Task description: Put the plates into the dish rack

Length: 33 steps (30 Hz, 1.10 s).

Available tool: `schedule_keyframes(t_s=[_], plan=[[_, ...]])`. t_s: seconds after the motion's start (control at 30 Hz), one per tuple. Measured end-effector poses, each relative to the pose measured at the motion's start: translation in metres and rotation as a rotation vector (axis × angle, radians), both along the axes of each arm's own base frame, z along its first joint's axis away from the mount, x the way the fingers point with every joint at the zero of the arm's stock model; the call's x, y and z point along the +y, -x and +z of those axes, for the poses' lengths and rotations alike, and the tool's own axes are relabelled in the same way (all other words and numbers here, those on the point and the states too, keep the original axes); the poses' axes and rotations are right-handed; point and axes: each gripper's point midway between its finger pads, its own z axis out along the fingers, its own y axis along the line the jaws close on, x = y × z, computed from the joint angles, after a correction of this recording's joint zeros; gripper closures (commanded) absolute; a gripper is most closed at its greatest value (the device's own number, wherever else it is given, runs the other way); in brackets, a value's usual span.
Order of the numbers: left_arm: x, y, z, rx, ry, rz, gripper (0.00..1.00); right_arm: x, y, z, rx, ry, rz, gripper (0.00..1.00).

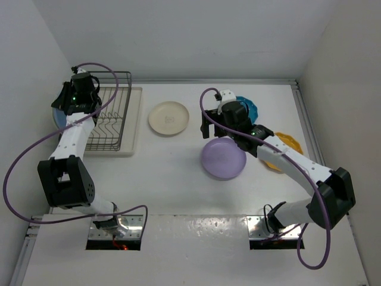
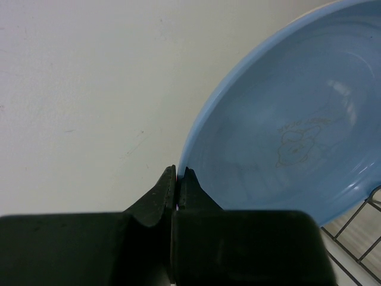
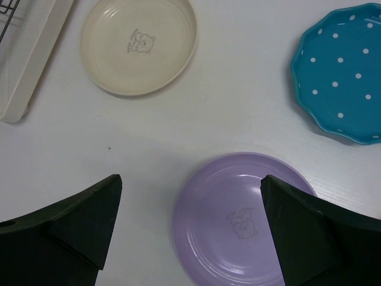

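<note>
The plates are mostly lying on the desk (image 1: 172,190) when seen from above: a cream plate (image 1: 168,117) near the dish rack (image 1: 113,116), a lavender plate (image 1: 223,159) under the right claw (image 1: 213,131), and a teal dotted plate (image 1: 251,107) and an orange-yellow plate (image 1: 287,148) further right. The left claw (image 1: 65,106) is hanging over the rack's far-left end with a light blue plate (image 1: 56,117). Its wrist camera is showing the fingers pinching that plate's rim, with rack wire at the corner. The right wrist camera is showing its claw spread wide over the lavender plate.

Five plates (image 1: 168,118), one dish rack (image 1: 116,122).
</note>
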Motion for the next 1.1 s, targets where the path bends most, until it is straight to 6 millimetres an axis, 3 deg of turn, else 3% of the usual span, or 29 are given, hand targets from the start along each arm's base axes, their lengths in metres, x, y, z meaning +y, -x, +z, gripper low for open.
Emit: schedule_keyframes(t_s=[0.3, 1.1], plan=[[-0.003, 0.013, -0.012, 0.006, -0.034, 0.082, 1.0, -0.008, 0.004, -0.002, -0.002, 0.005, -0.013, 0.0], [-0.013, 0.015, -0.008, 0.011, -0.1, 0.12, 1.0, -0.015, 0.005, 0.002, -0.022, 0.016, -0.03, 0.0]])
